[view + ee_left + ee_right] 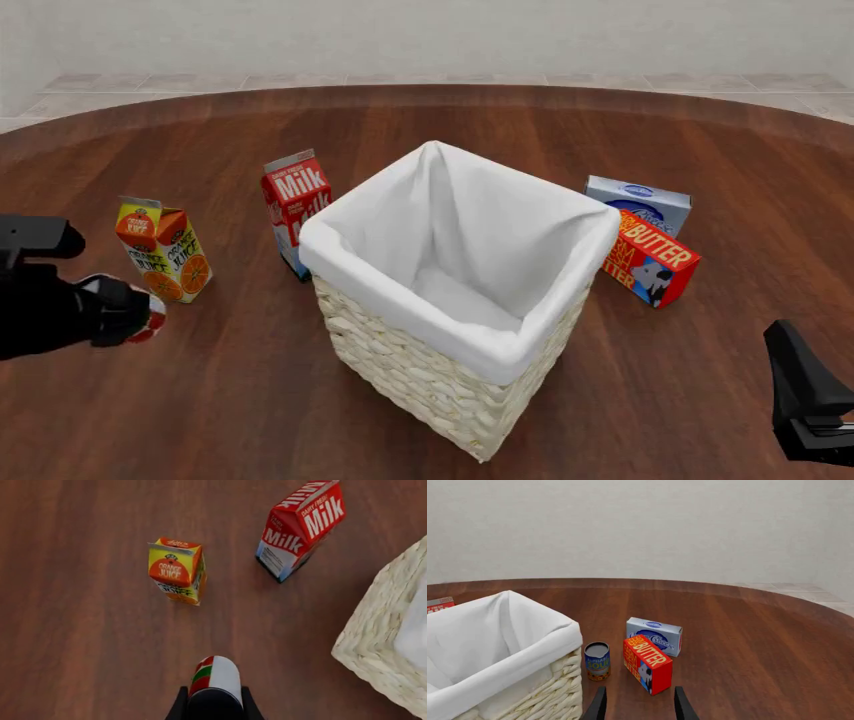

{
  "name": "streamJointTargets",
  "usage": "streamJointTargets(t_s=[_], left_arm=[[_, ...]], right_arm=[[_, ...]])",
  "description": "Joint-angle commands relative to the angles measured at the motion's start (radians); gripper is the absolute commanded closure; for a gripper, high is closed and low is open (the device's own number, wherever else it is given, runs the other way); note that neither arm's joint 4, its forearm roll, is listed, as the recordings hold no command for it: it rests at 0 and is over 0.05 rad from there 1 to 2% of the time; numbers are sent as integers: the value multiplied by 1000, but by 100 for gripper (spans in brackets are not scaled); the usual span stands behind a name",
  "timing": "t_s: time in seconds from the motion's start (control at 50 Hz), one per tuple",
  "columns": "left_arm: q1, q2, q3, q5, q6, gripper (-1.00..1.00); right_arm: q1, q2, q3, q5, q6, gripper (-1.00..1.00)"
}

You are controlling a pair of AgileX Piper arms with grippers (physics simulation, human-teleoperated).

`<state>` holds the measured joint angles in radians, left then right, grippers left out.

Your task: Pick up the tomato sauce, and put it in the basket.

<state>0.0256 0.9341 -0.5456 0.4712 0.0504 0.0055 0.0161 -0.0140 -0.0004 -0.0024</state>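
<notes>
My left gripper (213, 702) has its jaws closed on the small red-labelled tomato sauce tin (215, 679), held above the dark wood worktop (240, 400) at front-left. Right gripper (638, 705) sits low at the near right, jaws apart, nothing in them. Centre: tall cream wicker basket w/ white cloth lining (441, 375). Beyond the tin, an orange-yellow juice carton (163, 249), then a red milk carton (296, 210). Right of basket: red butter box (650, 258), blue-white box (638, 203) behind it.
</notes>
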Motion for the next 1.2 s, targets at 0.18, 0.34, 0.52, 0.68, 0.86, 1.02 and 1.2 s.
streamJointTargets(t_s=[0.18,0.34,0.52,0.68,0.86,1.02,1.2], left_arm=[[-208,-154,-163,165,-108,100],[-229,-153,-206,207,-99,100],[-281,-156,-281,242,-122,100],[-309,-132,-384,298,-122,100],[-350,-90,-499,371,-109,100],[-402,-48,-623,431,-122,100],[-440,-3,-707,459,-98,100]], right_arm=[[0,0,0,0,0,-100],[0,0,0,0,0,-100],[0,0,0,0,0,-100],[0,0,0,0,-1,-100],[2,-7,-7,14,0,-100],[2,-7,-7,14,0,-100],[2,-8,-9,17,0,-100]])
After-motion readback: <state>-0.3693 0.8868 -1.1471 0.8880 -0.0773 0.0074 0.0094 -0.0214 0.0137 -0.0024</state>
